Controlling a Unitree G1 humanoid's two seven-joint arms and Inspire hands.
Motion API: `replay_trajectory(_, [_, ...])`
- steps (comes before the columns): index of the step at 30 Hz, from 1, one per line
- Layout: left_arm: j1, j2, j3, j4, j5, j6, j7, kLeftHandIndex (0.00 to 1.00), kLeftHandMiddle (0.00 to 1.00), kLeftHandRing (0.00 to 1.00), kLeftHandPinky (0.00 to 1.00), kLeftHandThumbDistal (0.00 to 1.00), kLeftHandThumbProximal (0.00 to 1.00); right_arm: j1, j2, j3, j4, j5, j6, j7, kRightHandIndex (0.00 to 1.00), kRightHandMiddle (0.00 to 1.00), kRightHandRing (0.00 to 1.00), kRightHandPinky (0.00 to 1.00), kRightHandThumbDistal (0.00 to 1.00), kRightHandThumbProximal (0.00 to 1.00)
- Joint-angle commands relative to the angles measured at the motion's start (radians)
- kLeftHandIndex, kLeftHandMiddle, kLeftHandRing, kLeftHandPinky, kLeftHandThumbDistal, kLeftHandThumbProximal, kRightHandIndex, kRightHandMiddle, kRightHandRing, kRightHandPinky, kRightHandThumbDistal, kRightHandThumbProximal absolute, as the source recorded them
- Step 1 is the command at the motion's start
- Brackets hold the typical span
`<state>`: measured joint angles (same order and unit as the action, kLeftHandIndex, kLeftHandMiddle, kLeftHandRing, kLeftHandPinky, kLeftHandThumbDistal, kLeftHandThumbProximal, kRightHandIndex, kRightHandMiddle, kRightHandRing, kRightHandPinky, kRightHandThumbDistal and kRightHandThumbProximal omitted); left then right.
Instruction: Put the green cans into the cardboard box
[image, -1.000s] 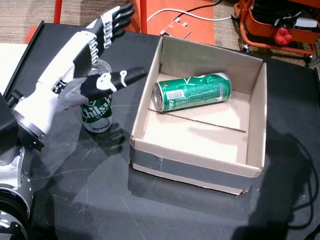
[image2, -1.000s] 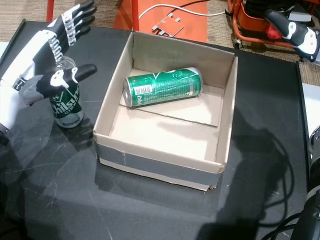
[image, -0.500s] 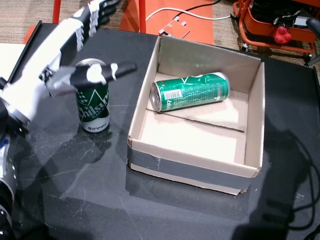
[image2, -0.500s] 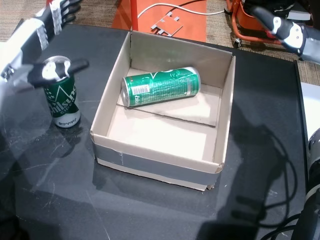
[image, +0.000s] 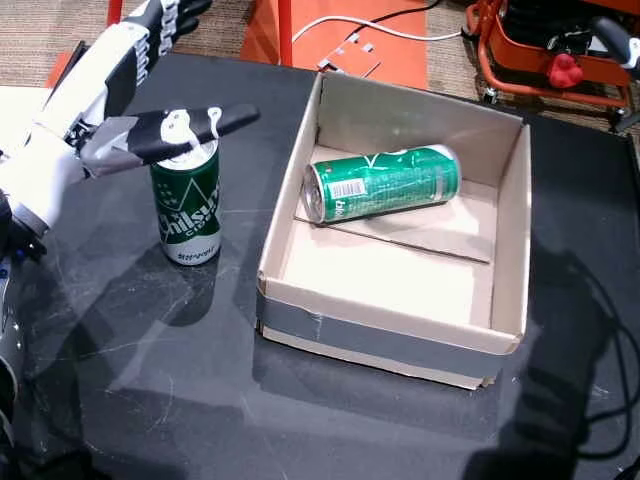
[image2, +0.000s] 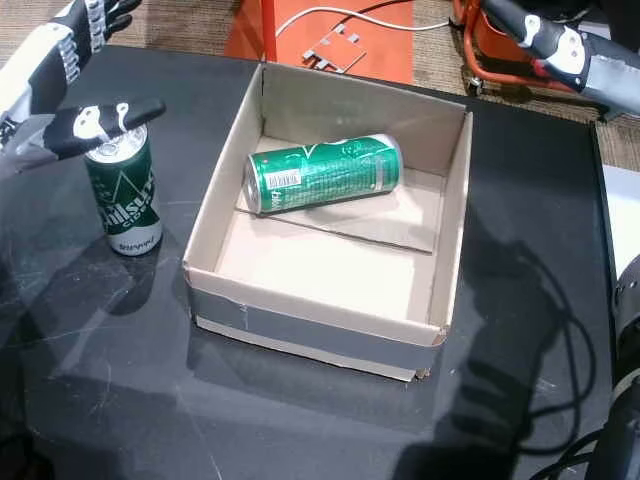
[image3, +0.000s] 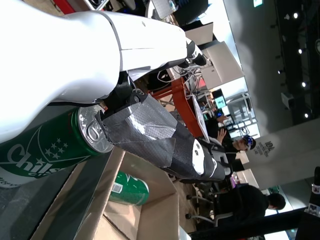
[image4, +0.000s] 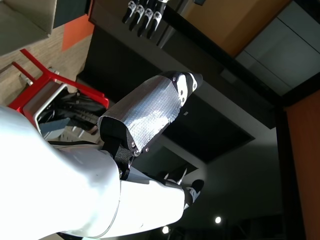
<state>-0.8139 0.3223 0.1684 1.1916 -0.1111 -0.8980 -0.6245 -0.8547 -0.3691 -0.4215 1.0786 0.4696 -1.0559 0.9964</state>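
Left hand (image: 120, 95) was seen spread open in a head view, its thumb poised over the upright green can (image: 187, 208) on the black table (image: 150, 400), nothing gripped. One lying can (image2: 322, 173) was found already inside the cardboard box (image2: 300, 325); the standing can was judged still to be moved. From the left wrist view, contact could not be confirmed. Right hand (image4: 150, 107) was seen raised against a ceiling, fingers apparently apart, empty.
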Motion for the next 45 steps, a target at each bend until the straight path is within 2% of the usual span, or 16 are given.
replay_trajectory(1, [-0.015, -0.009, 0.001, 0.009, 0.001, 0.002, -0.008, 1.0, 1.0, 1.0, 1.0, 1.0, 0.36, -0.01, -0.023, -0.012, 0.014, 0.009, -0.013, 0.012, 0.99, 0.94, 0.9, 0.98, 1.0, 0.8])
replay_trajectory(4, [-0.015, -0.015, 0.002, 0.016, -0.002, 0.005, -0.019, 1.0, 1.0, 1.0, 1.0, 1.0, 0.37, -0.015, -0.019, -0.025, 0.015, 0.032, -0.003, 0.036, 0.98, 0.93, 0.89, 0.97, 1.0, 0.76])
replay_trajectory(11, [-0.009, -0.021, 0.014, 0.044, -0.006, 0.044, -0.015, 1.0, 1.0, 1.0, 1.0, 1.0, 0.37, -0.033, -0.014, -0.055, 0.025, 0.082, 0.003, 0.123, 0.97, 0.93, 0.89, 0.97, 1.0, 0.78])
replay_trajectory(17, [-0.002, -0.028, 0.036, 0.054, -0.014, 0.07, -0.013, 1.0, 1.0, 1.0, 1.0, 1.0, 0.37, -0.038, -0.01, -0.079, 0.02, 0.112, 0.039, 0.177, 0.97, 0.92, 0.88, 0.96, 1.0, 0.73])
replay_trajectory(24, [-0.006, -0.034, 0.047, 0.063, -0.008, 0.109, 0.001, 1.0, 1.0, 1.0, 1.0, 1.0, 0.39, -0.046, -0.018, -0.106, 0.028, 0.14, 0.053, 0.222, 0.97, 0.93, 0.88, 0.97, 1.0, 0.75])
replay_trajectory(30, [-0.001, -0.035, 0.035, 0.066, 0.013, 0.105, 0.035, 1.0, 1.0, 1.0, 1.0, 1.0, 0.42, -0.055, -0.02, -0.132, 0.037, 0.159, 0.066, 0.261, 0.95, 0.92, 0.88, 0.97, 1.0, 0.75])
replay_trajectory(37, [0.003, -0.036, 0.045, 0.066, -0.002, 0.111, 0.024, 1.0, 1.0, 1.0, 1.0, 1.0, 0.41, -0.054, -0.013, -0.141, 0.028, 0.164, 0.082, 0.28, 0.98, 0.94, 0.88, 0.98, 1.0, 0.74])
replay_trajectory(41, [0.005, -0.039, 0.055, 0.066, -0.013, 0.111, 0.007, 1.0, 1.0, 1.0, 1.0, 1.0, 0.39, -0.053, -0.008, -0.143, 0.021, 0.158, 0.061, 0.275, 0.99, 0.94, 0.89, 0.98, 1.0, 0.83])
replay_trajectory(45, [0.006, -0.039, 0.054, 0.064, -0.008, 0.104, 0.001, 1.0, 1.0, 1.0, 1.0, 1.0, 0.4, -0.043, -0.009, -0.131, 0.005, 0.137, 0.045, 0.231, 1.0, 0.94, 0.88, 0.97, 1.0, 0.8])
